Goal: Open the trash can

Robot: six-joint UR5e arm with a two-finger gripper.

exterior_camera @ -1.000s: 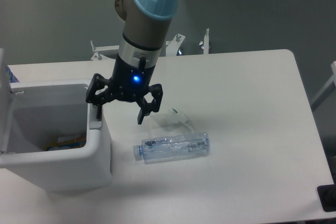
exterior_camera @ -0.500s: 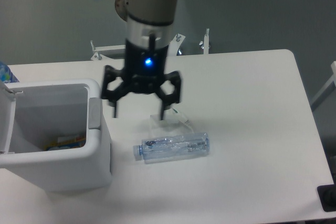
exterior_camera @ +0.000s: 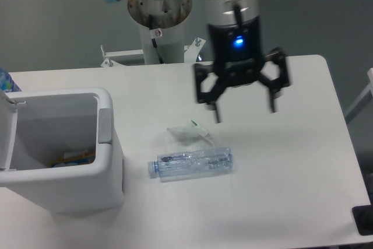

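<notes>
The trash can (exterior_camera: 64,155) sits at the near left of the bench (exterior_camera: 291,202), lid swung up at its left edge, interior showing, so the opening step looks done. A clear bottle (exterior_camera: 191,164) lies just right of it. Farther back, the pincer (exterior_camera: 243,112) hangs spread and empty; next likely calls only for retreat.

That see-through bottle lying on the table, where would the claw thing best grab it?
Probably around the middle of the clear bottle, coming straight down from above. It lies on its side, long axis running left to right, so the open tool would likely set one finger on the far side and one on the near side, across the narrow width.
</notes>
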